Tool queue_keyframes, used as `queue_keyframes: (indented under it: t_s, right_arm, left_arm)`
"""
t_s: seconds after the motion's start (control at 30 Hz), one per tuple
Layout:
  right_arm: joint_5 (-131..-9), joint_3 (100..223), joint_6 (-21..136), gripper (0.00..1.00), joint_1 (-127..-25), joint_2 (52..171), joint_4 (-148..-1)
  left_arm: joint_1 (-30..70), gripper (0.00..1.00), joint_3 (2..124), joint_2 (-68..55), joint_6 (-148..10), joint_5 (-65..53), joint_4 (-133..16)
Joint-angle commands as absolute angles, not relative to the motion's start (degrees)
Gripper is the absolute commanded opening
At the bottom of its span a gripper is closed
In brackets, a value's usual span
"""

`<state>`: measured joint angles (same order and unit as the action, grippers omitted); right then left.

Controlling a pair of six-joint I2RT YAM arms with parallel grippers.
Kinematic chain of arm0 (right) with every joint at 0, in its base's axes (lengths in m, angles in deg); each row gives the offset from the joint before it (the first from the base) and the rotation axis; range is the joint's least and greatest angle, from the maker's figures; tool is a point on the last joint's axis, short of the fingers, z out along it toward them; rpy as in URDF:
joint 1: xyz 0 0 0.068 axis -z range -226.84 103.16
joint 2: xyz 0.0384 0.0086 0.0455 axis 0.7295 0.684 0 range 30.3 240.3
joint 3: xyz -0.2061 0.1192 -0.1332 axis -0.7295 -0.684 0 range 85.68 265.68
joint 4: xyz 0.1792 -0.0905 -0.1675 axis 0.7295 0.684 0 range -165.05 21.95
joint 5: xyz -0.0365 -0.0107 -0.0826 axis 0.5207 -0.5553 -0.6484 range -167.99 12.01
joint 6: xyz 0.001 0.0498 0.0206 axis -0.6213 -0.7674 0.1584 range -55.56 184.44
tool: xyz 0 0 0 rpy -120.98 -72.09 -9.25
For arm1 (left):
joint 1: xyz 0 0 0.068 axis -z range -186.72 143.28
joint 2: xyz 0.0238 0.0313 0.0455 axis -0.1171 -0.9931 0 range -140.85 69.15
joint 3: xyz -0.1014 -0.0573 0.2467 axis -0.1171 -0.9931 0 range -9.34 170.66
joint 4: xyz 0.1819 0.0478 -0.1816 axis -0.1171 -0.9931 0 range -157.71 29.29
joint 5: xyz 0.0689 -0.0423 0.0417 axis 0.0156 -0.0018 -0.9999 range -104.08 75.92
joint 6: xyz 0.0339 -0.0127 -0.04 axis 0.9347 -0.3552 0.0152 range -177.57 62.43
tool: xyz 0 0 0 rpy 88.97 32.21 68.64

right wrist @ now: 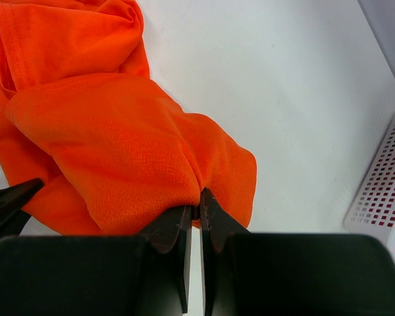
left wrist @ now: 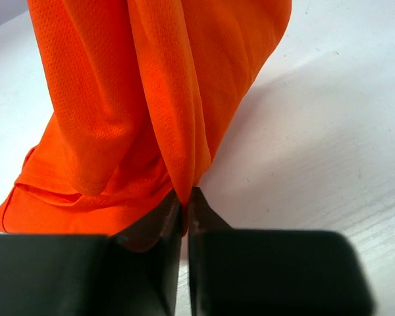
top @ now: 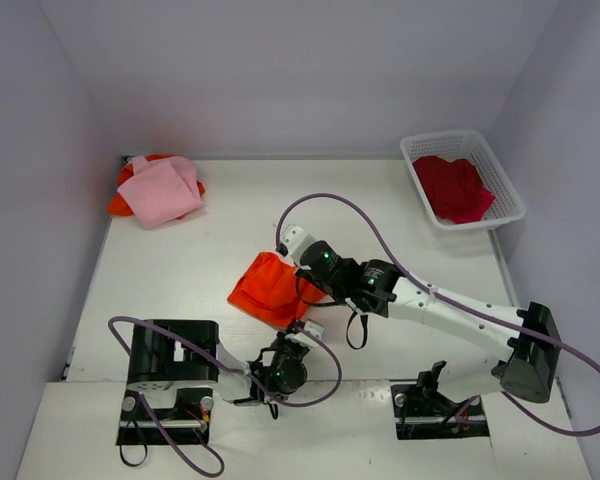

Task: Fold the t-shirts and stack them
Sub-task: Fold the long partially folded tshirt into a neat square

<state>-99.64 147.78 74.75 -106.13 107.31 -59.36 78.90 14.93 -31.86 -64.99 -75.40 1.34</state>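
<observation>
Orange t-shirt [top: 273, 290] lay bunched on the bench [top: 180, 270] at centre, just ahead of both arms. Left jaws were clenched on a thin hanging fold at the shirt's near edge. Right jaws were clenched on a gathered fold at its far side. Pink t-shirt [top: 162, 190] lay in the far left corner over some more orange cloth. Crimson t-shirt [top: 455, 187] sat in the white basket [top: 508, 205] at far right, not yet handled.

Risks, as judged:
- Both bites sat at the very tips of the jaws. If the arms pulled apart to spread the shirt, the slick mesh could slide out of either one.
- Could not tell whether each pinch held a hem, a sleeve or several layers. A multi-layer bite would leave the shirt twisted rather than flat.
- The two holds were close together with cloth heaped between them. An uneven pull would likely drag the heap across the bench instead of opening it.
- A dropped side would mean re-grasping a crumpled pile.
</observation>
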Motion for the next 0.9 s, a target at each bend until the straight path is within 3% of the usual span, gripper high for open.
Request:
queue_keyframes:
  t_s: [0.0, 0.87]
  right_arm:
    - [-101.28, 148.61, 74.55, 0.0, -105.91, 104.57, -60.1]
    - [-96.02, 153.79, 73.23, 0.0, -106.34, 113.97, -61.16]
  left_arm:
    - [78.88, 0.0, 16.76, -31.04, -64.6, -75.6, 5.13]
    - [82.93, 0.0, 27.04, -42.38, -69.17, -74.55, 5.3]
